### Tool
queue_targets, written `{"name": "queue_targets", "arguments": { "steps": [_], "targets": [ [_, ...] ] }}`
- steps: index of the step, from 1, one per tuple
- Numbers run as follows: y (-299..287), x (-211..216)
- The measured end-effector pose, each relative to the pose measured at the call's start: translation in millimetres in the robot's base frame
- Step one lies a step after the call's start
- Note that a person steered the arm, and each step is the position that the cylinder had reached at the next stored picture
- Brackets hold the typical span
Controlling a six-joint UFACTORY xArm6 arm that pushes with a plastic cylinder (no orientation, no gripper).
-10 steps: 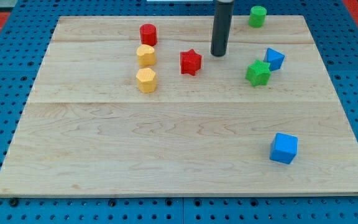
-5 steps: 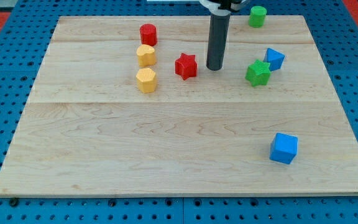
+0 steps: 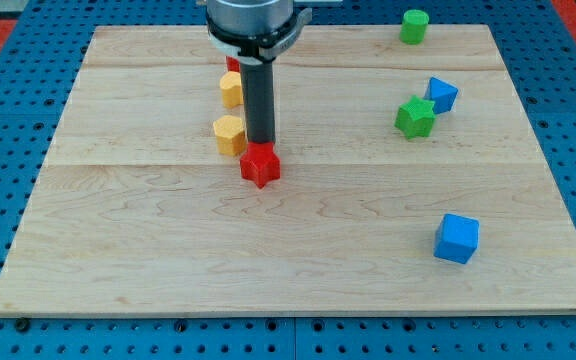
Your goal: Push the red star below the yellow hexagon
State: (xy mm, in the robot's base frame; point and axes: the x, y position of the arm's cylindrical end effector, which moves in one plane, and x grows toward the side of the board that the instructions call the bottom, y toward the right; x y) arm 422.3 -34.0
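Note:
The red star (image 3: pixel 260 166) lies on the wooden board (image 3: pixel 298 260), just below and to the right of the yellow hexagon (image 3: pixel 230 134). My tip (image 3: pixel 261 142) touches the star's top edge, right beside that hexagon. A yellow heart (image 3: pixel 231 89) sits above the hexagon. The arm hides most of a red block (image 3: pixel 231 64) above it.
A green star (image 3: pixel 415 117) and a blue block (image 3: pixel 441 94) sit at the view's right. A green block (image 3: pixel 414 25) is at the top right. A blue cube (image 3: pixel 457 238) is at the lower right.
My tip swept from the star's right to its top side, moving left and down. The red star slid down and left, ending below the yellow hexagon, which shifted slightly left.

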Motion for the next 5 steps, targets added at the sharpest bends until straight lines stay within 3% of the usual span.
{"name": "queue_targets", "arguments": {
  "steps": [2, 3, 4, 5],
  "targets": [
    [26, 16],
    [-6, 41],
    [12, 45],
    [18, 97]
  ]
}}
